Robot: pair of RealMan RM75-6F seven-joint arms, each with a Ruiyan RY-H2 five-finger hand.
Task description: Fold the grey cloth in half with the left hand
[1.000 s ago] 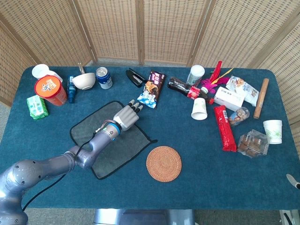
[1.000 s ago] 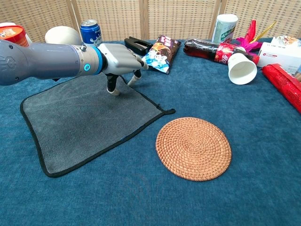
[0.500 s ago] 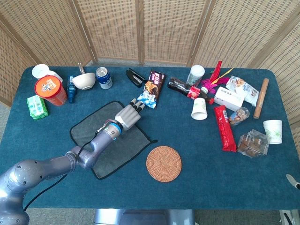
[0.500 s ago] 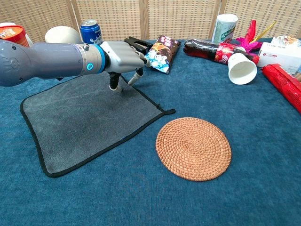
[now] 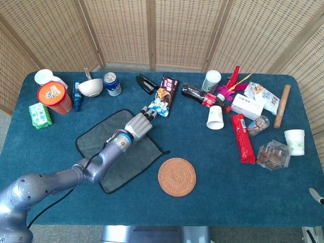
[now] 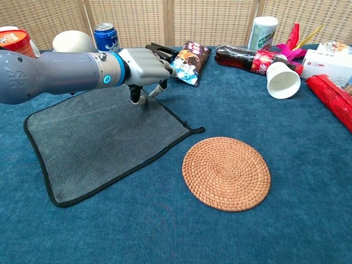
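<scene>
The grey cloth [image 5: 139, 158] [image 6: 104, 143], edged in black, lies flat and unfolded on the blue table, left of centre. My left hand [image 5: 139, 124] [image 6: 144, 65] hovers over the cloth's far corner, palm down. Its fingers [image 6: 135, 99] point downward, apart, and touch down at the cloth's far edge. Nothing is held in it. A thin grey sliver at the head view's lower right edge may be my right hand [image 5: 317, 196]; its fingers do not show.
A round woven coaster [image 5: 176, 176] [image 6: 226, 173] lies just right of the cloth. A snack packet [image 5: 164, 96] [image 6: 190, 58], a black stapler [image 5: 146, 83], a can [image 5: 112, 83] and a white bowl [image 5: 91, 87] sit just beyond the hand. Cups, bottles and packets crowd the right side.
My left hand has crept a little toward the far edge of the cloth, and its fingertips have come down closer to the hem. The cloth itself has not moved.
</scene>
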